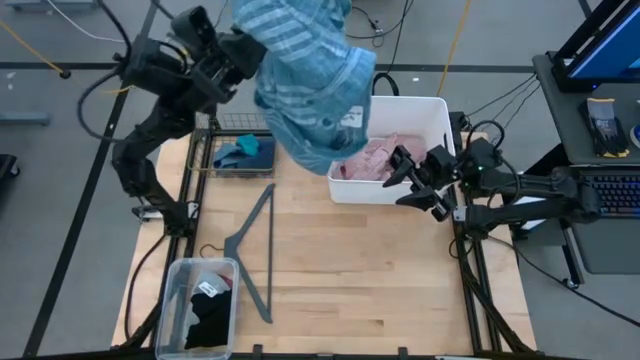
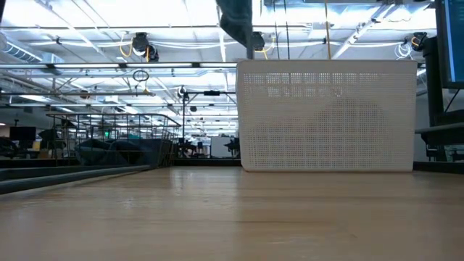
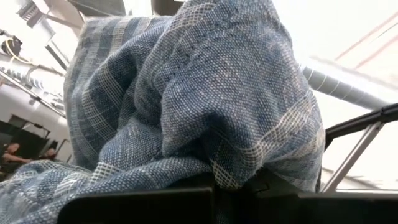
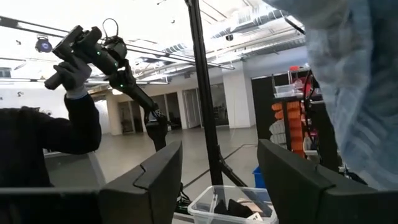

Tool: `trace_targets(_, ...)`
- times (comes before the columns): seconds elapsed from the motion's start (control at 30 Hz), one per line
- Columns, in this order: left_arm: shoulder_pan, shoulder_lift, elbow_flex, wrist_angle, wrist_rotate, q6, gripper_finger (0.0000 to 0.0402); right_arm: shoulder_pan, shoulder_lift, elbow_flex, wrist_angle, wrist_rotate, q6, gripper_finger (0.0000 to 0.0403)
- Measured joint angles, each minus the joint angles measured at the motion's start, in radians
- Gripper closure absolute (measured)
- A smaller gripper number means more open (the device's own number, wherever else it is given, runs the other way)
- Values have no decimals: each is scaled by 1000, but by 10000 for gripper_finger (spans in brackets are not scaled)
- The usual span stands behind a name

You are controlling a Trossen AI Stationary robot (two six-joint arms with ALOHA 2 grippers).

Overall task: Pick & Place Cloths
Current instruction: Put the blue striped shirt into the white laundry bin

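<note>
The left gripper held the big blue striped towel high above the white basket, its jaws clamped on the cloth. A pink cloth lay inside that basket. The right gripper waited beside the basket with its jaws apart.

Wood table: white bin, wire basket, hanger, clear bin.

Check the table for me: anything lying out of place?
The grey hanger lies loose on the bare table, in no bin. Otherwise normal: left gripper holds the striped towel high over the white basket.
</note>
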Motion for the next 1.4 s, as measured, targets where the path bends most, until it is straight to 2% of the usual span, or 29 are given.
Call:
trace_targets(0.27, 57, 61, 0, 76, 55, -105, 396, -1, -79, 0, -18, -2, -6, 202)
trace_targets(0.4, 70, 89, 0, 90, 64, -113, 396, -1, -147, 0, -126, 21, -58, 202)
trace_targets(0.53, 88, 129, 0, 162, 96, -146, 396, -1, -225, 0, -337, 152, -179, 202)
trace_targets(0.67, 112, 163, 0, 215, 115, -193, 396, -1, -297, 0, -566, 343, -290, 202)
trace_targets(0.83, 150, 211, 0, 249, 159, -268, 396, -1, -341, 0, -764, 542, -337, 202)
trace_targets(1.13, 191, 302, 0, 252, 255, -280, 396, -1, -357, 0, -821, 546, -336, 202)
trace_targets(1.4, 225, 388, 0, 248, 391, -225, 396, -1, -446, 0, -837, 545, -336, 202)
